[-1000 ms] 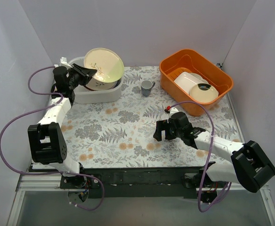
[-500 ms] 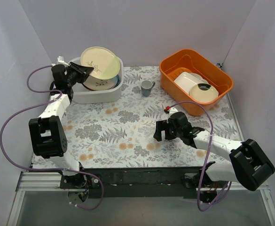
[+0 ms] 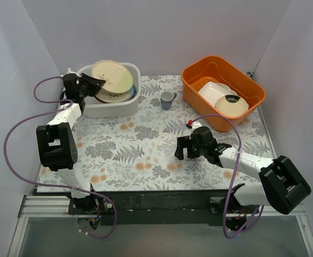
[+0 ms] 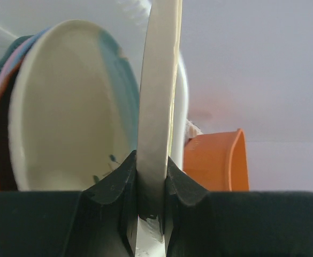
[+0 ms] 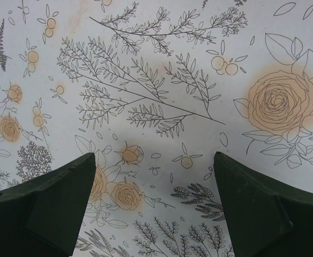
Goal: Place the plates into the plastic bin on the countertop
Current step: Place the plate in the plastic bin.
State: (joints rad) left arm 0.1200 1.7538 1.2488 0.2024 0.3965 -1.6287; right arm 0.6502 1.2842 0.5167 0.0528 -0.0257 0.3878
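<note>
My left gripper point(image 3: 96, 84) is shut on the rim of a cream plate point(image 3: 112, 75) and holds it tilted over the translucent white plastic bin point(image 3: 114, 107) at the back left of the countertop point(image 3: 145, 144). In the left wrist view the plate's edge point(image 4: 159, 96) stands upright between my fingers. Beside it a stack of plates point(image 4: 65, 139) leans in the bin, a cream-and-light-blue one in front, with pink, red-orange and teal rims behind. My right gripper point(image 3: 185, 150) is open and empty, low over the countertop point(image 5: 161, 107).
An orange plastic bin point(image 3: 196, 80) at the back right holds a white rectangular dish point(image 3: 212, 91) and a cream plate point(image 3: 232, 106). A small grey cup point(image 3: 167, 99) stands between the two bins. Grey walls close in the back and sides.
My left gripper has lowered the cream plate from high above the plastic bin down into it, with the plate still tilted. My right arm has stayed still.
</note>
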